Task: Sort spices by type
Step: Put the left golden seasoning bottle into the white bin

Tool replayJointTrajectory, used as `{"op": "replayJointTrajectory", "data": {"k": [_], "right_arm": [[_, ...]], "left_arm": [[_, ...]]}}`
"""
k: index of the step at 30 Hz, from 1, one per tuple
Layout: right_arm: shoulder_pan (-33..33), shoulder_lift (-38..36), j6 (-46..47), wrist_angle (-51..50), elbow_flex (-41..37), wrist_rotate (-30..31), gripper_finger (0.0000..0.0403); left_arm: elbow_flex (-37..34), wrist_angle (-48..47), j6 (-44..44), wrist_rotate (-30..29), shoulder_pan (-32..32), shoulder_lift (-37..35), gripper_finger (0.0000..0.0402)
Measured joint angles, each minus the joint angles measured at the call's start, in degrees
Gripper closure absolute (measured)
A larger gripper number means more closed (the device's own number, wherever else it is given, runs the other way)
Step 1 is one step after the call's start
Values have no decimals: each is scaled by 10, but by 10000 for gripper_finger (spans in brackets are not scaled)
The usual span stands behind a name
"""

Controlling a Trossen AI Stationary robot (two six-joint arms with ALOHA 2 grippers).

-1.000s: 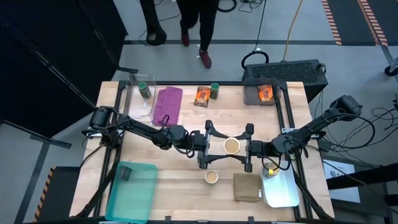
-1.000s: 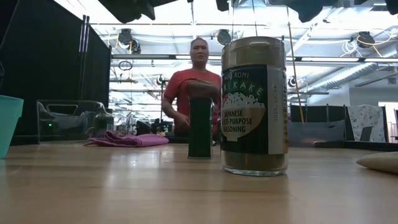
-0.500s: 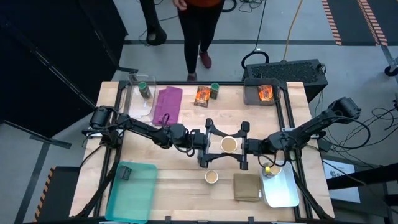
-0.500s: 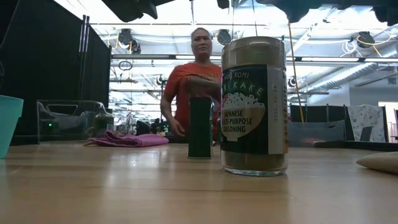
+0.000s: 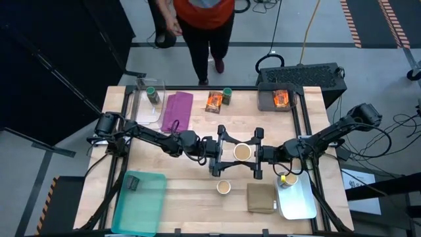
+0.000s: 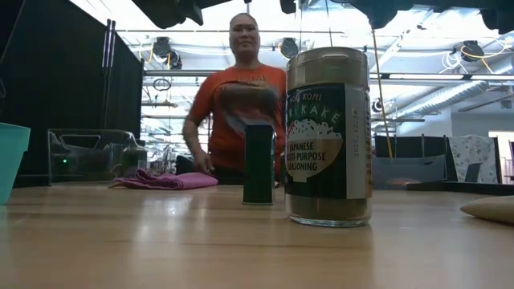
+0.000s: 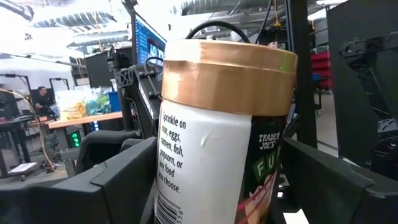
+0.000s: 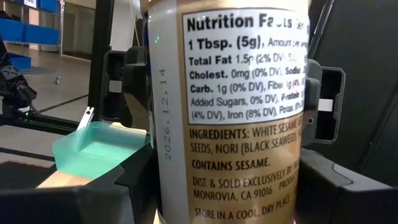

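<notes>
A tan-lidded furikake jar [image 5: 242,153] hangs upright in the air over the table's middle, between my two grippers. My left gripper [image 5: 228,153] comes at it from the table's left and is open around it. My right gripper [image 5: 255,153] holds it from the right, with a finger on either side of the jar [image 8: 230,106]. A second tan-topped jar [image 5: 223,187] stands on its base on the table, large in the low view [image 6: 328,136]. Orange packets [image 5: 214,100] [image 5: 281,99] and green-lidded jars [image 5: 227,96] [image 5: 152,95] sit near the far edge. My left gripper has the jar's white body [image 7: 163,155], below the gold lid, between its two open fingers [image 7: 124,180]. The fingers reach in level from the table's left. The jar is lifted clear and stands nearly upright, lid up. My right gripper: its fingers [image 8: 118,186] touch the jar.
A teal tray [image 5: 148,207] with a dark block [image 5: 131,182] sits at the near left. An olive cloth [image 5: 261,197] and a pale tray [image 5: 299,204] lie at the near right. A purple cloth [image 5: 176,110] and a clear container [image 5: 141,108] are far left. A person [image 5: 204,20] stands at the far edge.
My right gripper has moved slightly toward the table's left, with the jar that it holds up. The person has walked up to the table's far edge.
</notes>
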Motion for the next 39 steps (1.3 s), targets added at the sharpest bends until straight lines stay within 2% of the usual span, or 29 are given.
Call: {"op": "replayJointTrajectory", "data": {"k": [10,21,28,33,39], "right_arm": [[-5,-1,11,0,0,-1,156],[-5,-1,20,-14,0,1,154],[-6,-1,33,-24,0,28,44],[-5,-1,54,-44,0,41,29],[-4,-12,86,-83,1,67,28]], "left_arm": [[0,1,1,-16,-2,0,111],[0,-11,-1,-20,-2,0,116],[0,-38,-4,-36,-3,0,117],[0,-55,-1,-50,-3,0,117],[0,-109,22,-101,-6,-16,117]]}}
